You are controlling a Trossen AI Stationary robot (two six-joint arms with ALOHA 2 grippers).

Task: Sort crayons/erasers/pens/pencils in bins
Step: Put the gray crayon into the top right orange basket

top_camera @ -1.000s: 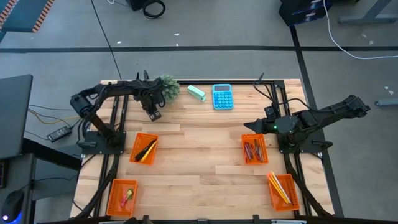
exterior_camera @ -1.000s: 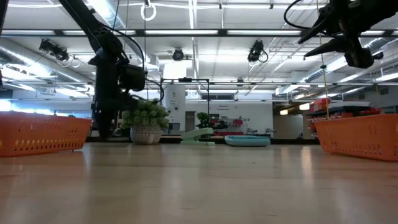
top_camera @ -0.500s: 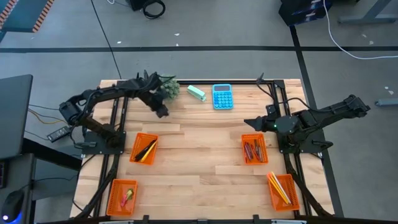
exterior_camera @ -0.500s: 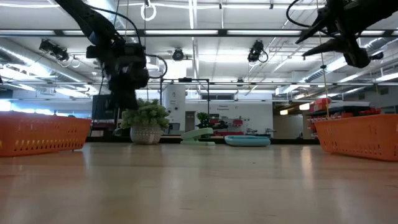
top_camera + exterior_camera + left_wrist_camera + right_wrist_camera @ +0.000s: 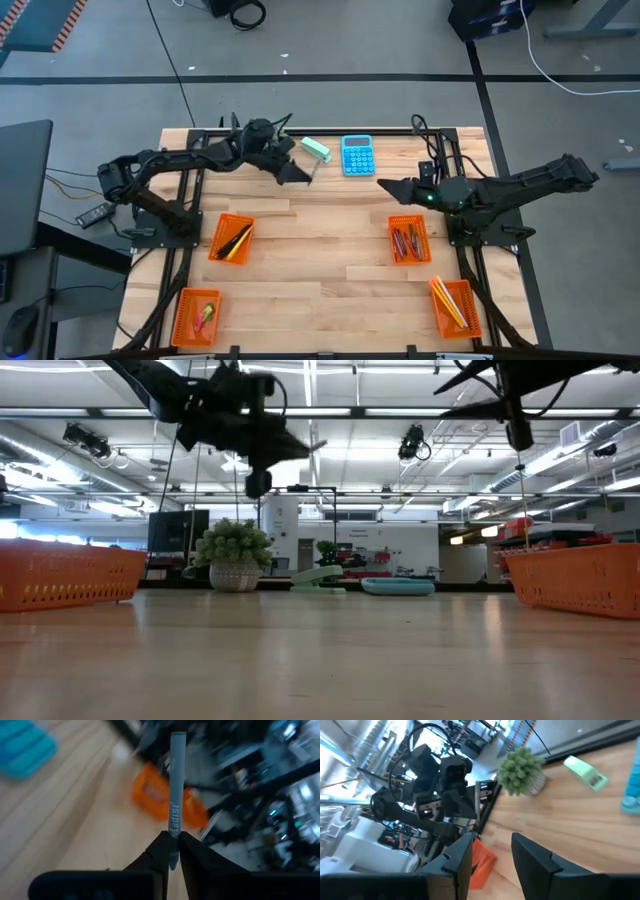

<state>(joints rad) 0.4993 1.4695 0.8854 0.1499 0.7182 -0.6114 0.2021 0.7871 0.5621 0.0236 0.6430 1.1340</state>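
Grey pen [image 5: 176, 795] pinched at its very end, held aloft over the table's far side.

Your left gripper [image 5: 171, 851] clamps it; the right gripper [image 5: 492, 852] hangs released nearby. It looks light, stiff and slick, so regrip nearer mid-barrel if it swings.

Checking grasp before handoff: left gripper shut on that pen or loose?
Shut on it: the left gripper has both fingers pinching the grey pen near its lower end.

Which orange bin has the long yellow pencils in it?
The bin at the table's near right corner, on the right arm's side. Long yellow and orange pencils lie in it; the other three bins hold short reddish crayons, dark pens or tiny erasers.
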